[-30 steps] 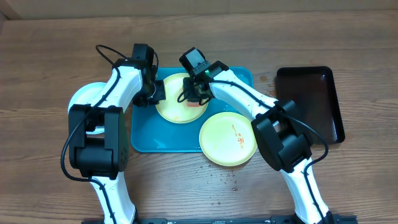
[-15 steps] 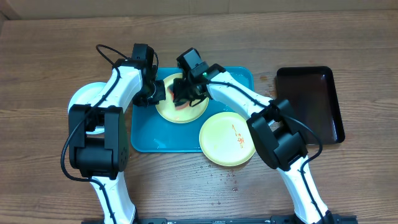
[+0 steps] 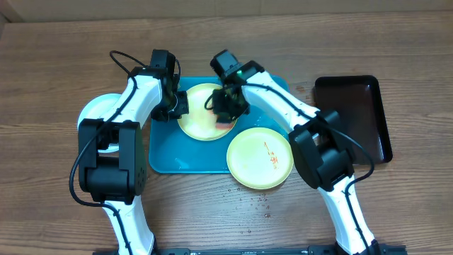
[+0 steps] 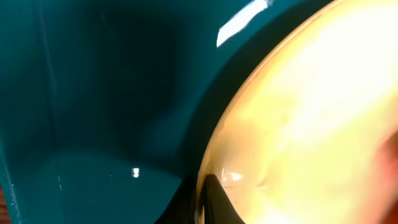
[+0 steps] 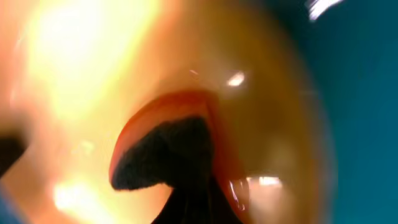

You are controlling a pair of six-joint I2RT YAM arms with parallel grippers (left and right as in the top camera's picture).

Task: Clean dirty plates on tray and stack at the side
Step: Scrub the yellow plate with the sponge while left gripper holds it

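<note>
While my left tool is clenched on the rim of the yellow plate in the blue tray, my right tool, gripping the red sponge, should scrub the plate with light, flat strokes.

Wooden table carrying a turquoise tray at centre and a black tray well to its right. A pale plate, partly hidden, lies just left of the turquoise tray. A yellow-green plate overlaps that tray's near right corner. Small specks dot the wood nearby.
</note>
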